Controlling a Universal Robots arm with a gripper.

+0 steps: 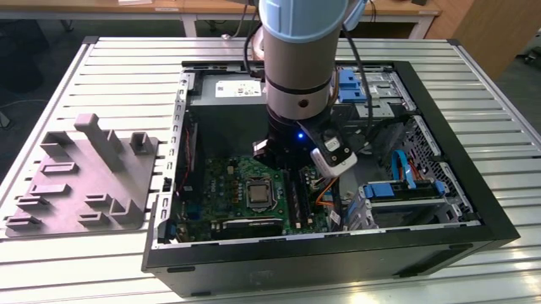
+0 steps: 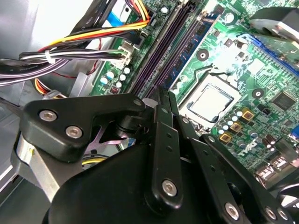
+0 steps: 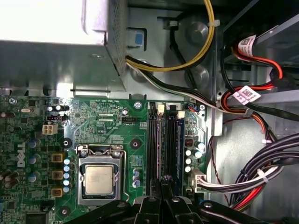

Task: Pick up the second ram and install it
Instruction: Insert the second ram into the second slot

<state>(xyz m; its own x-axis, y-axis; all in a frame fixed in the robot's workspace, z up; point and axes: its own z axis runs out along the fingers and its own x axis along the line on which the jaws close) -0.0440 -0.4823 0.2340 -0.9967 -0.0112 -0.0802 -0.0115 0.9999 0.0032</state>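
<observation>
1. Found the pincer (image 3: pixel 163 184) pressed together at its tips in both wrist views, with nothing visible between them.
2. Saw it poised low over the middle to far part of the memory slots (image 3: pixel 156 140) on the green motherboard (image 3: pixel 107 121); could not tell whether it touched anything there.
3. Spotted the blue-green ram stick (image 3: pixel 178 140) standing on edge in 1 of those slots. Placed it on the side away from the processor socket (image 3: pixel 99 179) and just beside a cluster of small capacitors (image 3: pixel 188 152).
4. Picked out the same stick in the second wrist view, running away from the fingertips (image 2: pixel 161 116) alongside the dark slots, with its nearer part close under the tips.
5. Noted, in the exterior view, the arm (image 1: pixel 296 63) reaching straight down into the open computer case (image 1: pixel 338 253), itself laid on its side on a slatted metal table (image 1: pixel 490 114).
6. Noted the grey plastic block (image 1: pixel 85 183) on that table toward the exterior view's left, just beside the case and well apart from the pincer.
7. Made out the grey power supply (image 3: pixel 46 56) past the far edge of the motherboard.
8. Made out bundled cables (image 3: pixel 261 172) in black, red and white on the side of the slots away from the socket.
</observation>
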